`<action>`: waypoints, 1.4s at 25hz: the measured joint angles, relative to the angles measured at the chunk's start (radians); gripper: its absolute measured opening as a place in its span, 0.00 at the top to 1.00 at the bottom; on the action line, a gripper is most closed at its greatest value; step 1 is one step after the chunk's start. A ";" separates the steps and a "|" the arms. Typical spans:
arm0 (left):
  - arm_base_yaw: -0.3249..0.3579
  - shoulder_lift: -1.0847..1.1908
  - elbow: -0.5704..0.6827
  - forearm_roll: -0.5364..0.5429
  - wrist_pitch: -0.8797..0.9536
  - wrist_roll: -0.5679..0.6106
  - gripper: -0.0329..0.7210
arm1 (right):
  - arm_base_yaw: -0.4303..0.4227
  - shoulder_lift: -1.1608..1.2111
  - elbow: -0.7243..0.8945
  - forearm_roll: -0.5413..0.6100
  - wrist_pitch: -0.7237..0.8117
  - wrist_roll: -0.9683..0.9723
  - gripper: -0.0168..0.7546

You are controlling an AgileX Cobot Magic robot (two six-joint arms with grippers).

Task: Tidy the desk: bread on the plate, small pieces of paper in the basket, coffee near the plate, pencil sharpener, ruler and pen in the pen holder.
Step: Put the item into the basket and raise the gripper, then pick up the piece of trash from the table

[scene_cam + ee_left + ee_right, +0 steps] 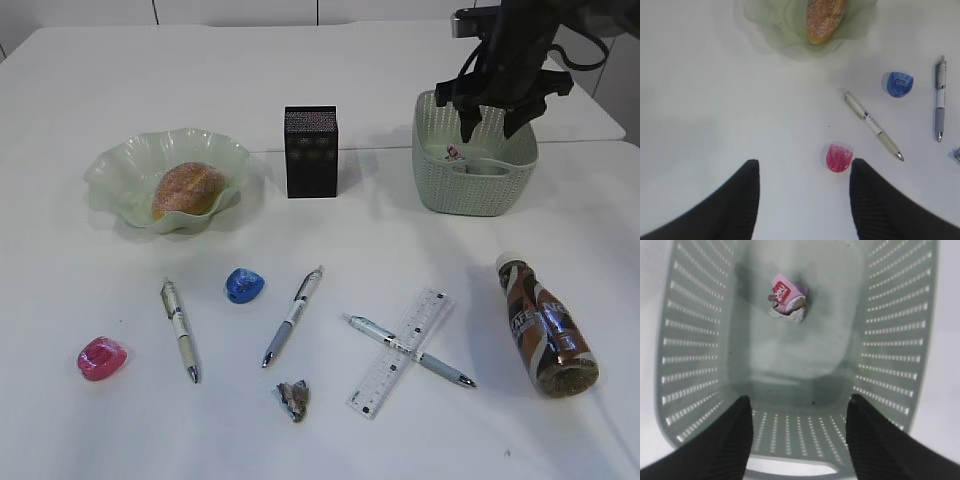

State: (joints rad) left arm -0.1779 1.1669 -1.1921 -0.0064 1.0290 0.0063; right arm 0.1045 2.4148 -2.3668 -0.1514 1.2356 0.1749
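White desk [320, 420] fills the room. Above the green basket [475, 185] the right gripper [497, 122] hangs with jaws spread and empty, crumpled paper [786, 302] lying inside below. Left gripper [804, 200], jaws apart, hovers over a pink sharpener [839, 158]; bread [187, 190] sits in the plate [120, 165].

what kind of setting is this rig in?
Probably a lab or office desk mock-up: a plain white tabletop with scattered pens, a clear plastic ruler, a black mesh pen holder and a sugared bun on a green glass plate.
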 joint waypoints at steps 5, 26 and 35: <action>0.000 0.000 0.000 0.000 0.020 0.000 0.43 | 0.000 -0.047 0.000 0.041 0.007 -0.002 0.37; 0.000 -0.043 -0.026 -0.002 0.048 0.000 0.43 | 0.018 -0.367 0.250 0.267 0.016 -0.143 0.37; 0.000 -0.043 -0.026 -0.002 0.055 0.000 0.43 | 0.210 -0.400 0.375 0.213 0.016 -0.208 0.37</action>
State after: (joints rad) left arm -0.1779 1.1236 -1.2181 -0.0085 1.0844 0.0063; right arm 0.3147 2.0150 -1.9918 0.0616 1.2511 -0.0335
